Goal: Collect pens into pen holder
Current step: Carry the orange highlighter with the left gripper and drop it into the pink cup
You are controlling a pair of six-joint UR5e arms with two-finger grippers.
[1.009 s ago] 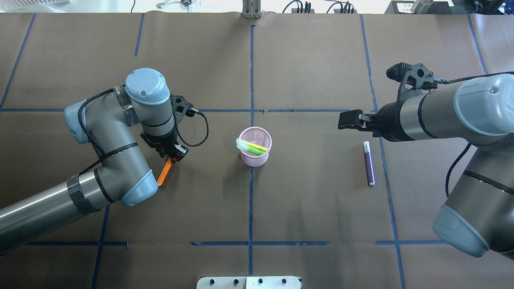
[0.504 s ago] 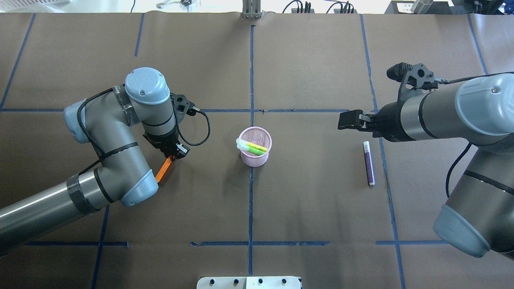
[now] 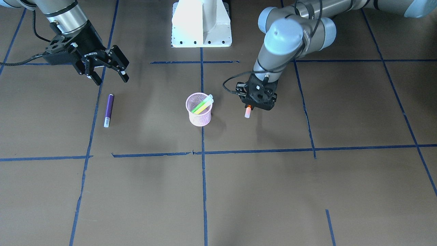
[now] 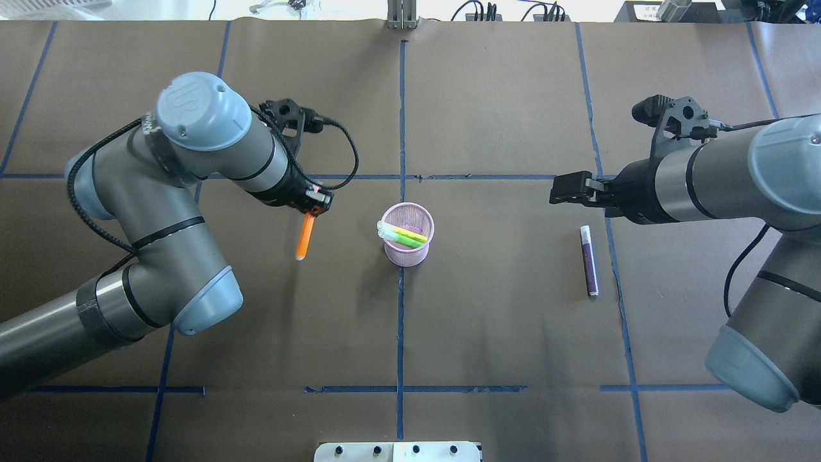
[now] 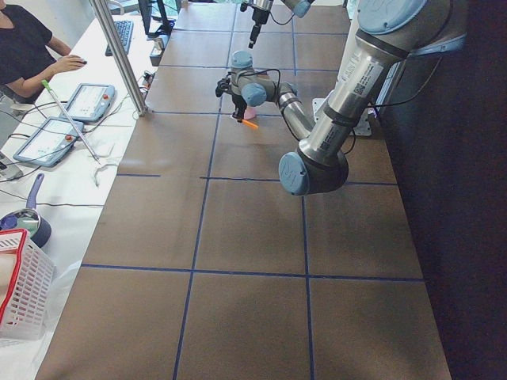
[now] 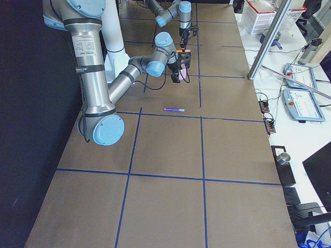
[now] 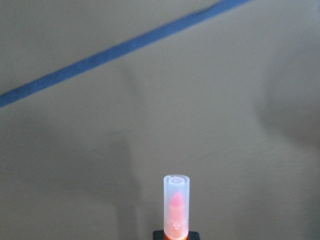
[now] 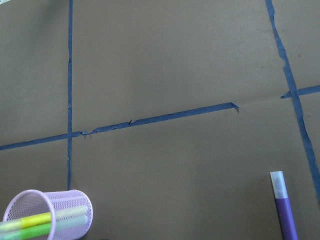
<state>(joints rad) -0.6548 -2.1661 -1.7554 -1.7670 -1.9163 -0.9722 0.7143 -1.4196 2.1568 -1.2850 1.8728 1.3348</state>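
My left gripper is shut on the orange pen and holds it off the table, left of the pink mesh pen holder. The pen's pale cap end points away from the gripper and shows at the bottom of the left wrist view. The holder stands upright with a bright green and a yellow-green pen leaning inside. The purple pen lies flat on the table on the right. My right gripper is open and empty, hovering just beyond the purple pen.
Brown paper covers the table, marked with blue tape lines. The robot's white base stands at the table's near edge. In the right wrist view the holder is at bottom left and the purple pen at bottom right.
My left arm has lifted the orange pen off the table and carried it right and away, closer to the pen holder. The right arm shifted slightly to the right.
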